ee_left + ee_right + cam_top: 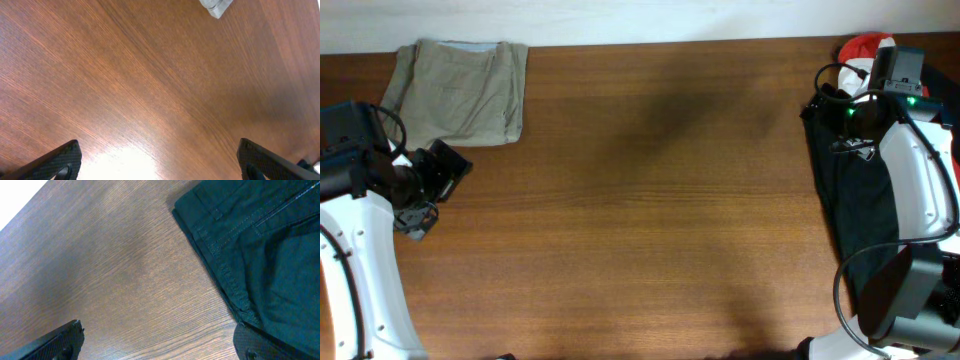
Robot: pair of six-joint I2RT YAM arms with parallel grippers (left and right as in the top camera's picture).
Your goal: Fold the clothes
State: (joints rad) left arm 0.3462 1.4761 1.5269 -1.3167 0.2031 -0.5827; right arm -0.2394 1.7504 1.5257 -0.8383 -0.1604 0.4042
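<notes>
The folded shorts (460, 92) lie at the back left corner of the table (640, 200), the black garment (855, 200) lies along the right edge, and the left gripper (160, 167) and right gripper (160, 345) both have jaws wide apart, holding nothing.
</notes>
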